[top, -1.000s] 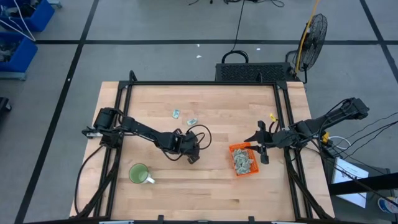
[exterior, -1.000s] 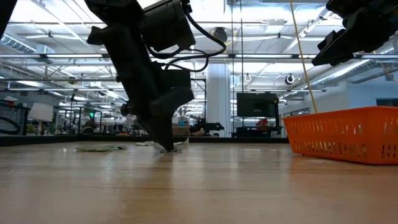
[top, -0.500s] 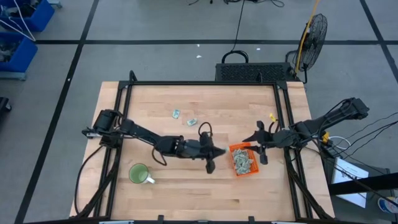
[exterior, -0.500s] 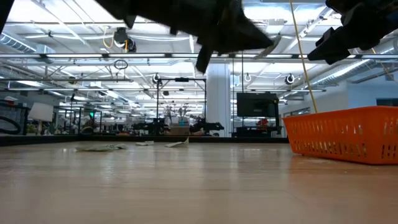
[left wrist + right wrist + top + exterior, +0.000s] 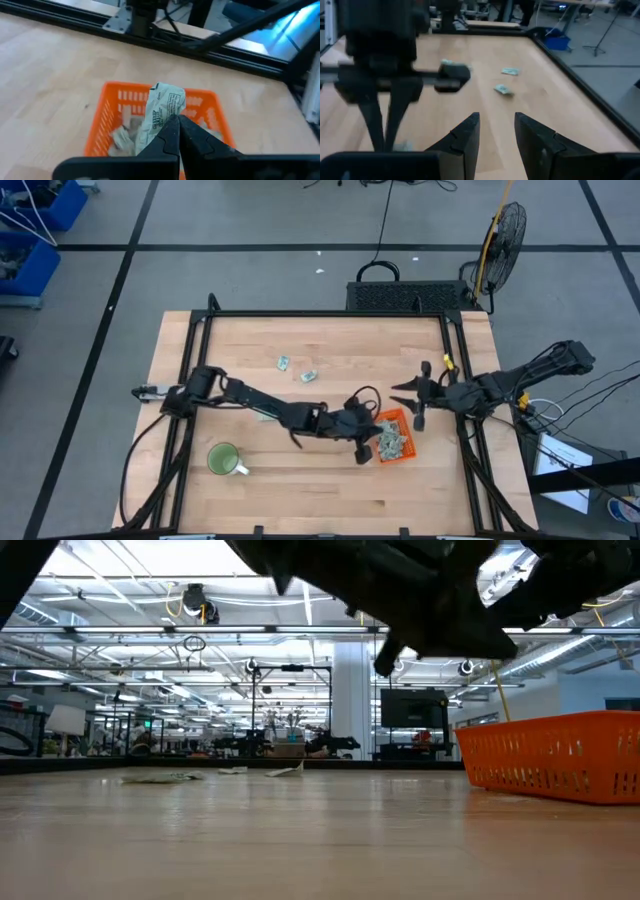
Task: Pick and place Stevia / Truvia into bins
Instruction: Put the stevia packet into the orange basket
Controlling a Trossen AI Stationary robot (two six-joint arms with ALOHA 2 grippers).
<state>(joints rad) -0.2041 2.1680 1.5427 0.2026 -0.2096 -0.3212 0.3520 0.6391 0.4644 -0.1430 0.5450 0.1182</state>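
My left gripper (image 5: pixel 368 436) hovers at the left wall of the orange bin (image 5: pixel 393 438), shut on one pale green and white Stevia sachet (image 5: pixel 162 111). The left wrist view shows several more sachets (image 5: pixel 122 137) lying inside the bin (image 5: pixel 102 117). Two loose sachets (image 5: pixel 284 362) (image 5: pixel 309 376) lie flat on the table farther back; the low view shows them too (image 5: pixel 160 777) (image 5: pixel 286 771). My right gripper (image 5: pixel 413 398) stands open in the air just beyond the bin's far right corner, with nothing between its fingers (image 5: pixel 470 132). My left gripper pinches the sachet's lower end (image 5: pixel 159 131) between its two fingertips. The fingers come from the table's left, slanting a little downward. The crumpled sachet sticks out beyond the fingertips, lifted clear, above the bin's left wall.
A round green mug (image 5: pixel 222 458) stands near the table's front left. A black frame (image 5: pixel 330 314) runs around the tabletop. Bare wood lies between the mug and the bin (image 5: pixel 560 755).
My left gripper has risen off the table with the sachet and travelled toward the table's right edge, tipping from pointing steeply down to nearly level. The sachet is now lifted clear beside the bin. My right gripper has swung slightly toward the far edge.
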